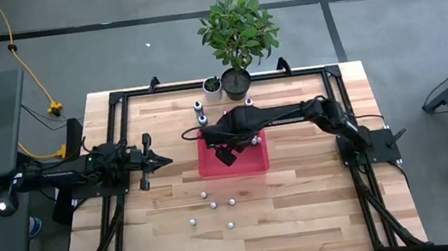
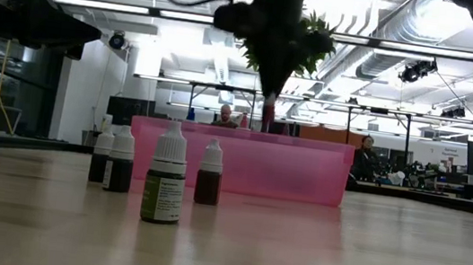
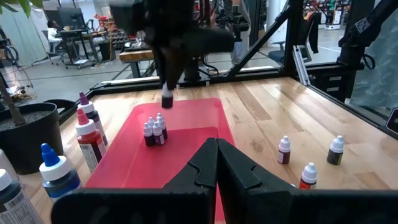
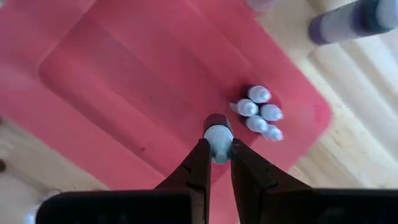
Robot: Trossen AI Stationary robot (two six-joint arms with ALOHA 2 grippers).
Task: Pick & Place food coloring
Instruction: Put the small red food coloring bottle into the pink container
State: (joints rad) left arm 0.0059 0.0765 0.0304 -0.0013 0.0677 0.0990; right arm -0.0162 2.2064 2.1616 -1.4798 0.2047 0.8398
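A: Food coloring bottle [image 4: 217,138] first: where is it?

B: Clamped by its cap in the right claw [image 4: 216,163], hanging above the red tray [image 1: 246,164], near the middle of the bench [image 1: 306,219]. It looks to me like it is about to be set down beside the others.

A: How many are in the tray already?

B: A tight cluster of small bottles [image 4: 258,112] stands on the tray floor, well toward one corner; the right wrist view shows about five whitish caps touching one another. So that part looks done.

A: And what is left?

B: Several loose bottles [image 1: 214,205] stand on bare wood on the near side of the tray. The low view shows five of them in a loose row in front of the tray wall. I would judge the job somewhere around halfway, with the held bottle as the step in hand.

A: The other arm?

B: The left claw [image 3: 216,163] waits at the left of the bench, its fingers together and holding nothing.

A: Any writing to read?

B: No. The nearest bottle [image 2: 164,184] in the low view carries a greenish label with small print, but it is too fine to make out. The taller squeeze bottles [image 3: 87,134] on the far side of the tray show no readable brand either.
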